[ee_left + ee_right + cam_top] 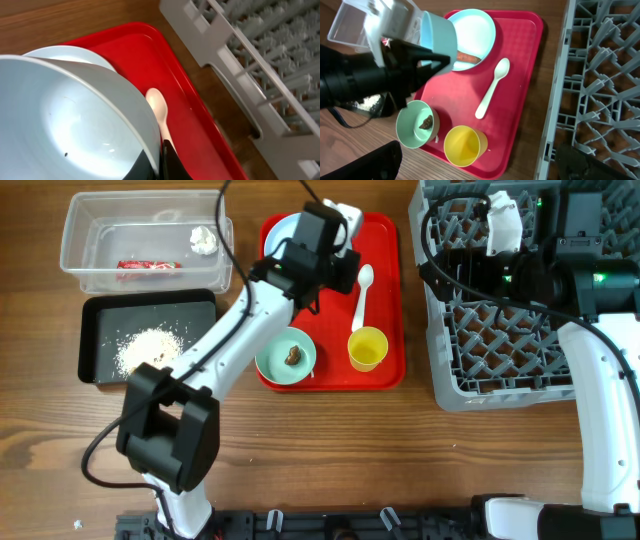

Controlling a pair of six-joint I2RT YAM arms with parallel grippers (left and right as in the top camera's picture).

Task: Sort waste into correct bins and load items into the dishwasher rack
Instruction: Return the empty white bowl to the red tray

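Some waste point(148, 265) sits binned, but the grey plastic grid rack point(480, 350) shows no dishes: left fingers point(170, 162) clench a small light blue bowl point(75, 115) over the flat red tray point(385, 300), right fingers point(375, 162) released.

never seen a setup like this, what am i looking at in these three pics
Two robot arms at a wooden table. One picture looks down from above; the other two come from cameras on each arm's wrist. The left gripper is pinching the rim of a small bowl over a red tray, which holds a plate, spoon, yellow cup and a second bowl. Left of it sit a clear tub and black tray; right, a grey rack under the right arm.
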